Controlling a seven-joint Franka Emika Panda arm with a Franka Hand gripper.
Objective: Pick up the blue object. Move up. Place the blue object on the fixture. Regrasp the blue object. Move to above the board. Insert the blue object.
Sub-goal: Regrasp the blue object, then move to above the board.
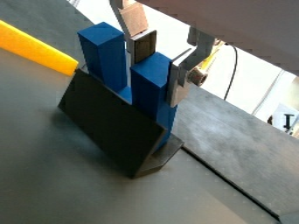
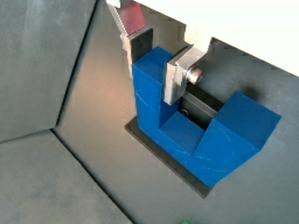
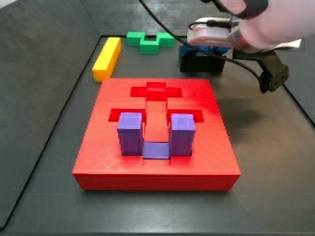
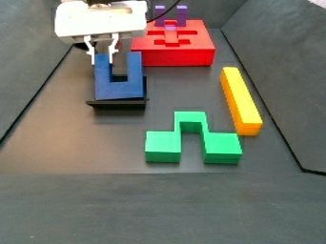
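Straddling one leg of the blue object (image 2: 193, 122) on the fixture (image 1: 111, 127), the end effector (image 2: 163, 63) grips it

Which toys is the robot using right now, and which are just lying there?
Using: blue object, standing on the fixture with the claw around one leg.
Lying about: red board, purple piece in the board, green block, yellow bar.

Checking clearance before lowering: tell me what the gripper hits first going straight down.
The gripper straddles one leg of the blue object on the fixture; going down, it probably meets the block's base first.
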